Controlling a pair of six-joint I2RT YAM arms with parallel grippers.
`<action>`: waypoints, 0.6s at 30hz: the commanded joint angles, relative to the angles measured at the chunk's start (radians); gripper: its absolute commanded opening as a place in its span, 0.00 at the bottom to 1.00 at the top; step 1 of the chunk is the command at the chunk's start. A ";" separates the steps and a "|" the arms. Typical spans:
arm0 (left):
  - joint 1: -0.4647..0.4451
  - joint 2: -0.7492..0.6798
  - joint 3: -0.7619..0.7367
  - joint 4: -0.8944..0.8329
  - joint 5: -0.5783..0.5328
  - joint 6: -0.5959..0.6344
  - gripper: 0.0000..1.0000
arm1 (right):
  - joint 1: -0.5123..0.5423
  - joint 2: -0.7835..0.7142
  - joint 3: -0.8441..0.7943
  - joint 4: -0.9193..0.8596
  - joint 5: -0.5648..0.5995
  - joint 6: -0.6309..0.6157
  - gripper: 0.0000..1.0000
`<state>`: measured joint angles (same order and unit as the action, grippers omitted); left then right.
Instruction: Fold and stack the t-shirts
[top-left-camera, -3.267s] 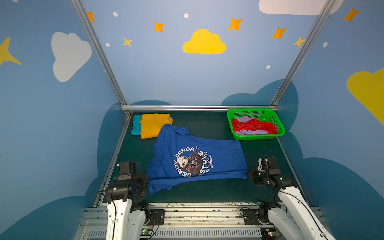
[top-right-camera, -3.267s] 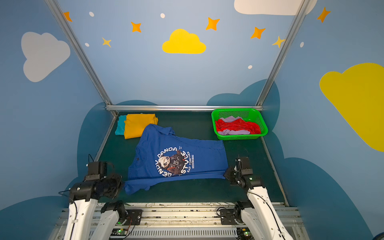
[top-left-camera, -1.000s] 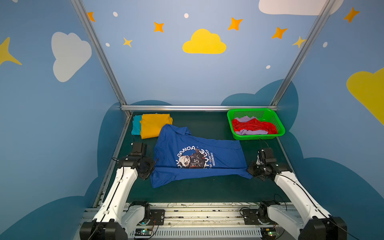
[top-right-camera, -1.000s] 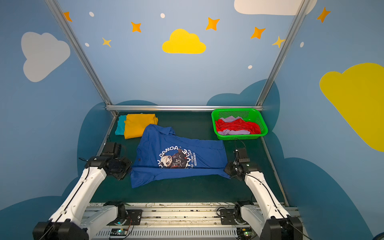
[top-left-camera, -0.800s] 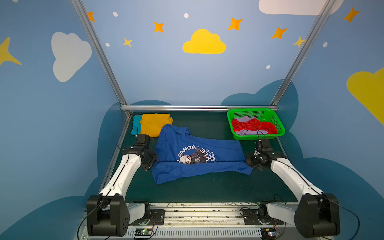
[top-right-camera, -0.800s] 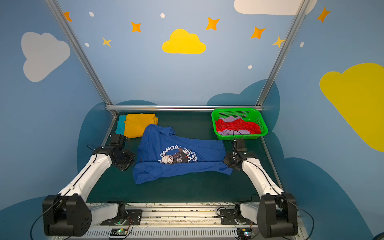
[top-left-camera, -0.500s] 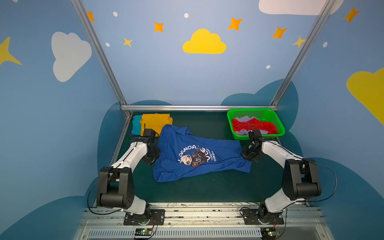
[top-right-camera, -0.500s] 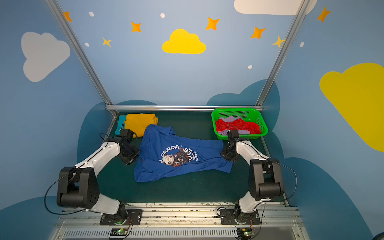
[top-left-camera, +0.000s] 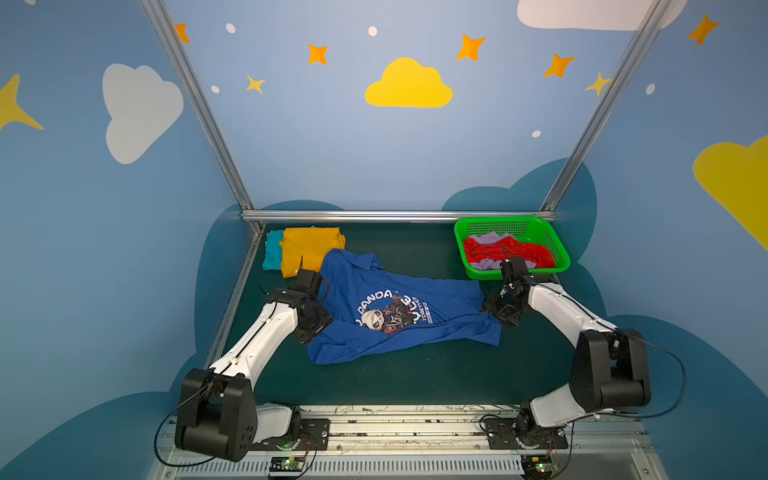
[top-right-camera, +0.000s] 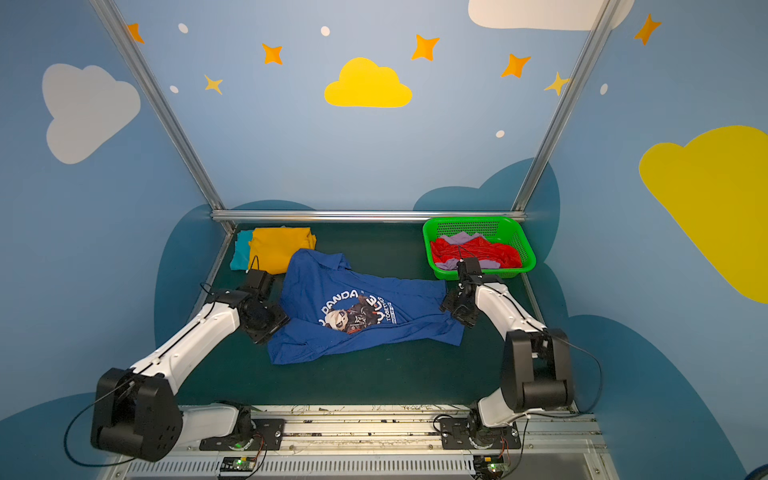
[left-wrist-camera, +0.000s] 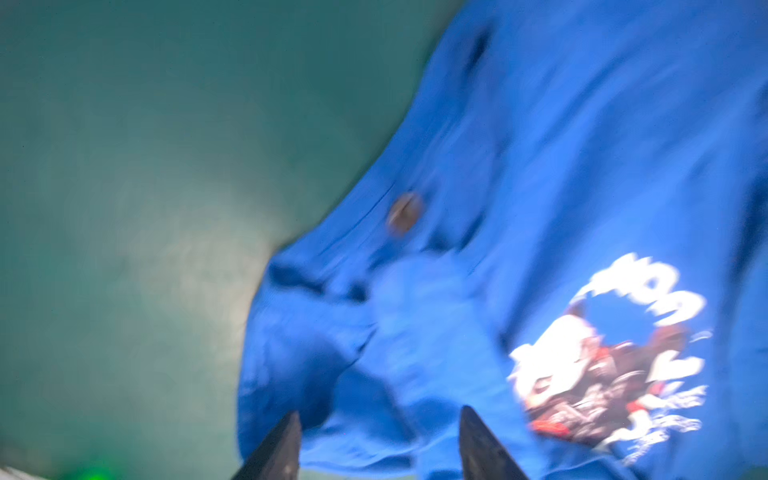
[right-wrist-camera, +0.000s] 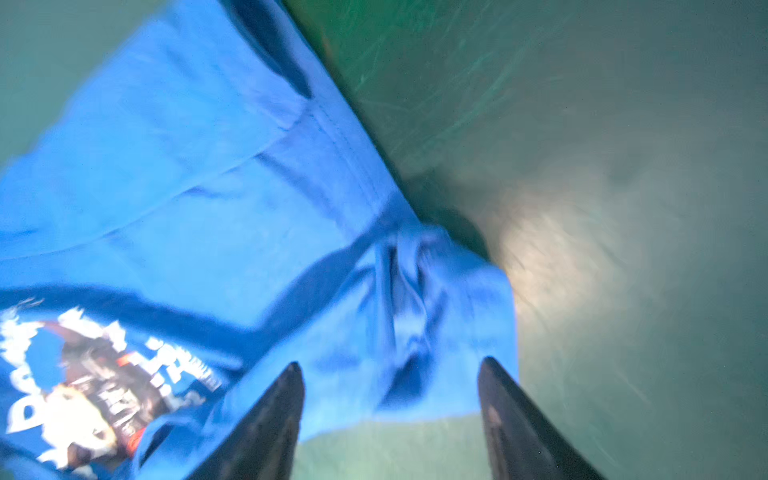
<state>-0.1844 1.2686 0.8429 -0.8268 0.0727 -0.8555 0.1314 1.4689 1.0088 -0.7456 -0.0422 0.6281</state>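
The royal blue t-shirt (top-left-camera: 399, 311) (top-right-camera: 361, 307) with its panda graphic lies in the middle of the green mat, its near part folded back over itself. My left gripper (top-left-camera: 318, 320) (left-wrist-camera: 380, 410) is open over the shirt's left edge, with blue cloth below its spread fingers. My right gripper (top-left-camera: 496, 309) (right-wrist-camera: 390, 360) is open at the shirt's right edge, with a bunched corner of cloth just beyond its fingertips. A folded mustard yellow t-shirt (top-left-camera: 309, 253) lies on a teal one (top-left-camera: 272, 253) at the back left. Both wrist views are blurred.
A green mesh basket (top-left-camera: 559, 249) stands at the back right, holding a red t-shirt (top-left-camera: 509, 251) and a lilac one (top-left-camera: 488, 238). Its front rim is just behind my right wrist. A metal rail (top-left-camera: 395, 215) runs along the back of the mat.
Both arms moved from the front toward the back, carrying the blue shirt's near edge over it. Both grippers then went from shut to open and let the cloth go.
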 joint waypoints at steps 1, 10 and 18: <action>-0.008 -0.074 -0.093 -0.021 0.017 -0.058 0.68 | -0.005 -0.077 -0.041 -0.093 0.045 0.001 0.73; -0.014 -0.124 -0.212 0.178 0.076 -0.094 0.70 | -0.008 -0.083 -0.180 -0.108 -0.020 0.018 0.57; -0.017 -0.047 -0.244 0.259 0.090 -0.082 0.56 | -0.014 -0.030 -0.187 -0.065 -0.002 0.028 0.60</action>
<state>-0.1989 1.2045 0.6189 -0.6128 0.1562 -0.9386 0.1238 1.4097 0.8185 -0.8219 -0.0460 0.6468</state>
